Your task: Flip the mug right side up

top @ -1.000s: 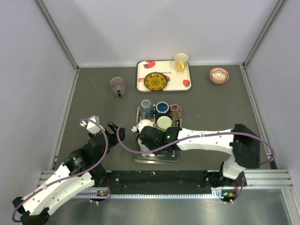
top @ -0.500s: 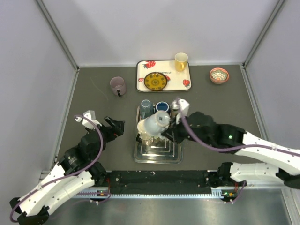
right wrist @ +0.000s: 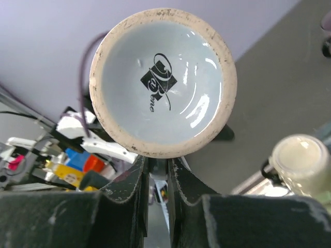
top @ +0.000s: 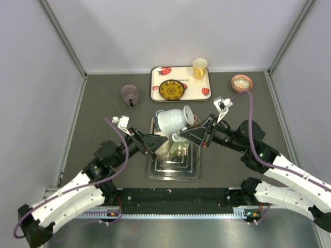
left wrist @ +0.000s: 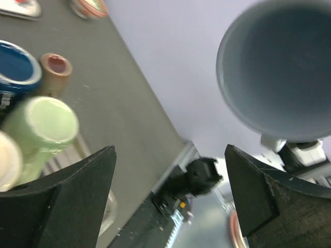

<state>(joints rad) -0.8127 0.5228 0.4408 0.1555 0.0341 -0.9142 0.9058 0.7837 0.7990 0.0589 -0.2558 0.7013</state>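
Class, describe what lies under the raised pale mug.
Below the pale mug, held by the right hand, sits the metal rack holding a green cup and a blue cup. From above, the mug covers the rack's far end.

Eight mugs and cups show. One pale mug (top: 172, 120) hangs at the fingers (right wrist: 124, 206) of the right gripper (right wrist: 158, 160). Five sit below those fingers: blue (left wrist: 15, 67), grey-blue, brown (left wrist: 56, 70), green (left wrist: 44, 126) and a cream cup (left wrist: 6, 160) cut by the frame. One yellow mug (top: 199, 67) and one purple mug (top: 130, 95) stand well apart from them. There is one plate (top: 171, 89), one bowl (top: 241, 82), one strawberry tray (top: 194, 90) and one metal rack (top: 174, 173).
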